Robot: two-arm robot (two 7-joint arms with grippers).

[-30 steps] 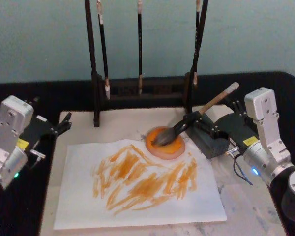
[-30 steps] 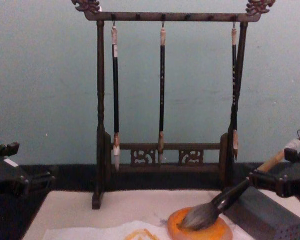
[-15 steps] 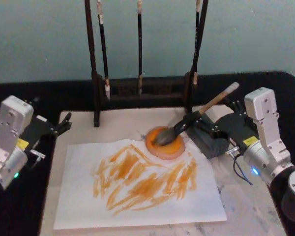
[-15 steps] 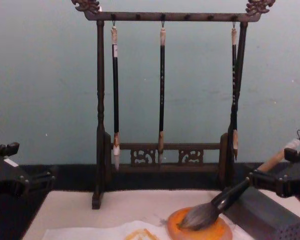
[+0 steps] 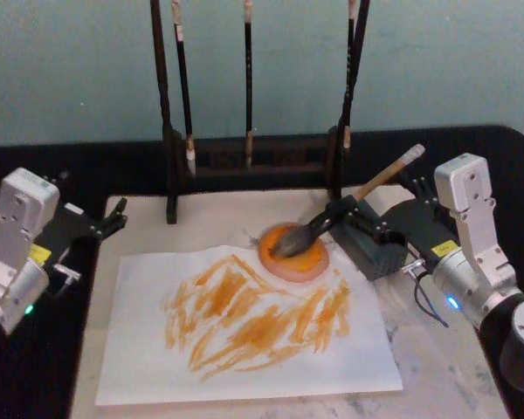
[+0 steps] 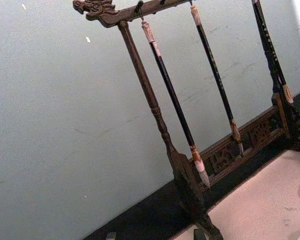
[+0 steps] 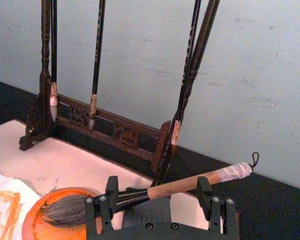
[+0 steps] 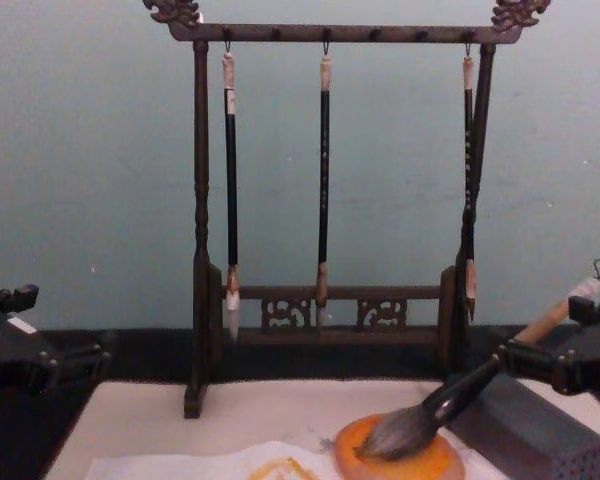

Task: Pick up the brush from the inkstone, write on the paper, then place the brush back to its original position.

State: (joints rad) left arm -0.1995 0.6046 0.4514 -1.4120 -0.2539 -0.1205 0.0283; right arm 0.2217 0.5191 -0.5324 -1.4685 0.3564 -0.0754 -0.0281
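The brush (image 5: 368, 191) lies slanted, its grey-black bristles resting in the round orange inkstone (image 5: 309, 263) and its tan handle rising over the grey block toward the right. My right gripper (image 5: 378, 199) is open. Its two fingers stand wide apart at either end of the shaft, and in the right wrist view the brush (image 7: 185, 184) runs across the gap of the right gripper (image 7: 158, 186) without being clamped. The paper (image 5: 244, 371), streaked with orange strokes, lies in front of the inkstone. At the table's left edge my left gripper (image 5: 112, 220) is parked and open.
A dark wooden rack (image 5: 170, 131) with three slim hanging brushes stands at the back of the beige mat (image 5: 218, 218). A grey perforated block (image 5: 380, 253) sits just right of the inkstone, under the right gripper. Black table surface surrounds the mat.
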